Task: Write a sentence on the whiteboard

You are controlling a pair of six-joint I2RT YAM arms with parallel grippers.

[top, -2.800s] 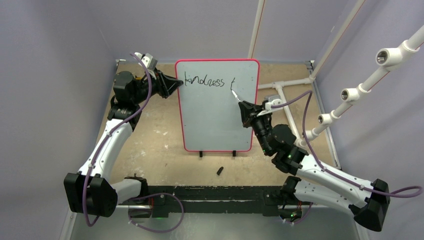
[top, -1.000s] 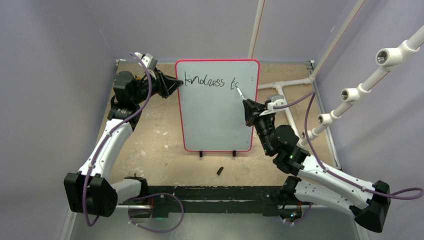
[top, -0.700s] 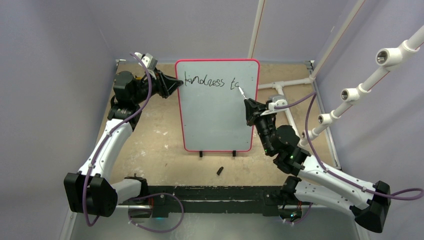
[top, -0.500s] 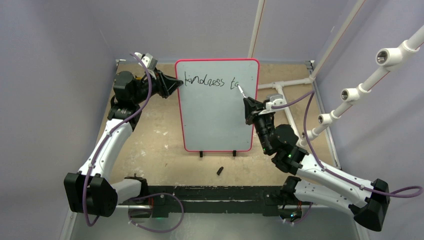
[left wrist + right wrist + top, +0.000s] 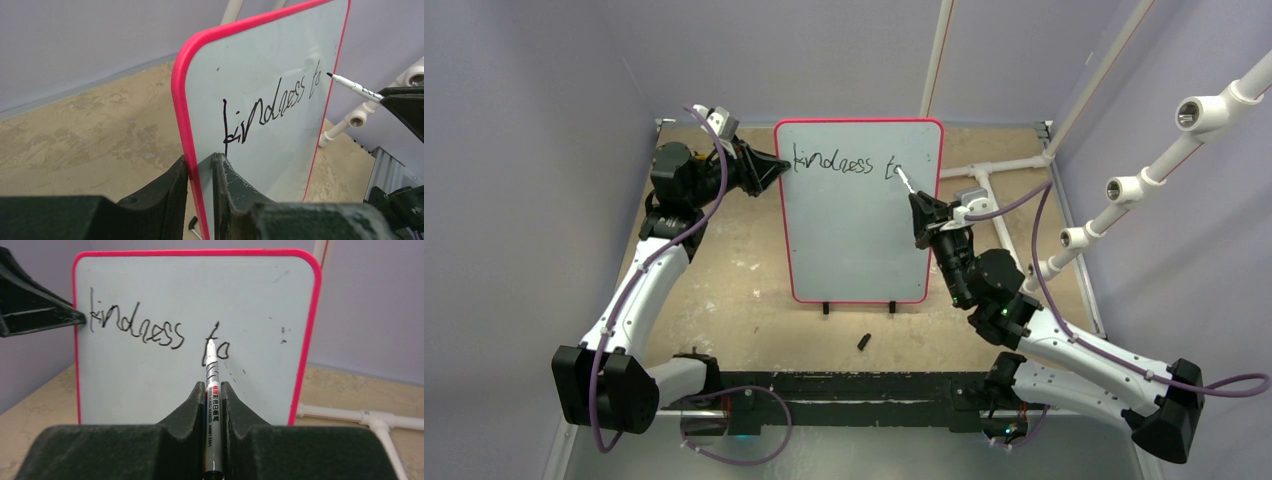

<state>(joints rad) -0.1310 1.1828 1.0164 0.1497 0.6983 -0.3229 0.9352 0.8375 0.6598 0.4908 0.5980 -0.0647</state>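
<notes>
Two words of the sentence point(image 5: 844, 165), "kindness to", run in thin black script along the top of the whiteboard point(image 5: 854, 240). We see it upright at the middle of the table point(image 5: 724, 270), pale grey, pink-red rim, small black feet. Its left edge is clamped by the left gripper point(image 5: 774, 167); the right gripper point(image 5: 916, 207) pinches a white marker point(image 5: 905, 183), tip by "to".
</notes>
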